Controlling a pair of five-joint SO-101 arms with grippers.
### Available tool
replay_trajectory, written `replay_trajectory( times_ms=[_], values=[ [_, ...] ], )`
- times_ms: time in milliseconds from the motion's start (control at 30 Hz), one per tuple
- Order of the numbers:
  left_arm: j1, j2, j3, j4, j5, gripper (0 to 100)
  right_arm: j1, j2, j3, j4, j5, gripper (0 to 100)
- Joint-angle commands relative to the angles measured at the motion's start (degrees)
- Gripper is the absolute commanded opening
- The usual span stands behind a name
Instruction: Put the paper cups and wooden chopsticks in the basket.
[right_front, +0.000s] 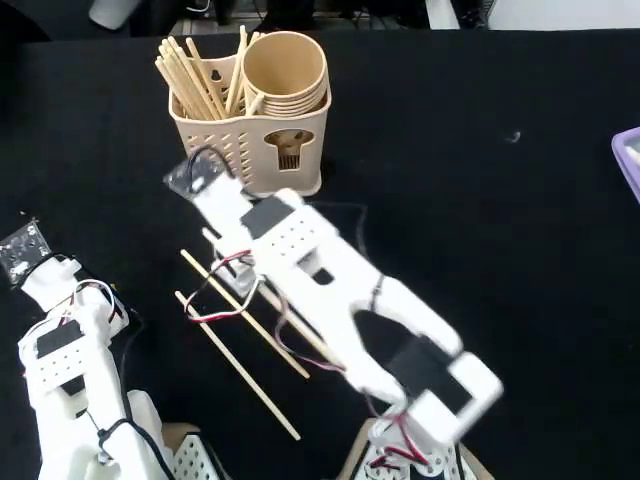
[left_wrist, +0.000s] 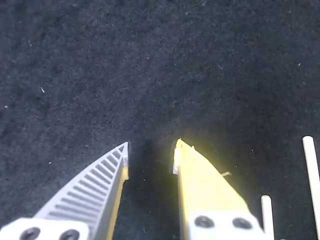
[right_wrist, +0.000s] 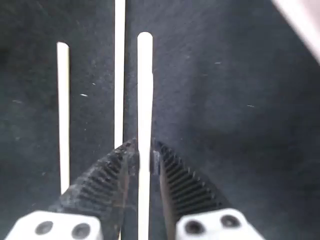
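The right hand (right_wrist: 144, 150) is clamping its two dark toothed fingers on one wooden chopstick (right_wrist: 144, 75), which is passing straight between them. I cannot tell if this chopstick is touching the worktop (right_front: 480, 250) or is a little above it. Just beside it two other chopsticks (right_wrist: 119, 75) are lying flat on the black cloth, almost parallel to it and a little apart from each other. In the high view the right hand (right_front: 228, 235) is hanging over the middle of the worktop, and the two loose chopsticks (right_front: 245, 315) are running slantwise from there toward the near edge.

Beyond the right hand, near the far edge and about midway along it, the beige basket (right_front: 215, 150) is standing upright. A stack of paper cups (right_front: 285, 70) is sitting in one side of it, and a bundle of chopsticks (right_front: 200, 80) is leaning in the other side.

The left hand (left_wrist: 151, 150) is holding its fingers apart, with nothing between them, over bare cloth near the near left corner. At the right edge a purple object (right_front: 628, 155) is partly showing.
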Motion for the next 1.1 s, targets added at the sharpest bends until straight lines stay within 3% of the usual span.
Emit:
replay_trajectory(
  times_ms=[0,167,467,800,1067],
  values=[
    [-0.6,-1.1,-2.1,-0.1,0.0,15,1.2,-12.6,-3.0,2.0,0.5,1.1],
    [-0.5,-1.1,-2.1,-0.1,0.0,15,2.4,-24.1,-5.5,-5.2,0.5,1.1],
    [5.1,-1.1,-0.8,-0.1,-0.4,15,8.2,-22.3,-11.3,-42.0,-0.1,1.1],
    [5.3,-1.1,-0.7,-0.1,-0.5,15,8.3,-8.3,-29.4,-54.9,-0.1,1.1],
    [5.3,-1.1,-0.7,-0.1,-0.5,15,9.4,6.0,-35.2,-55.4,-0.1,1.1]
  ],
)
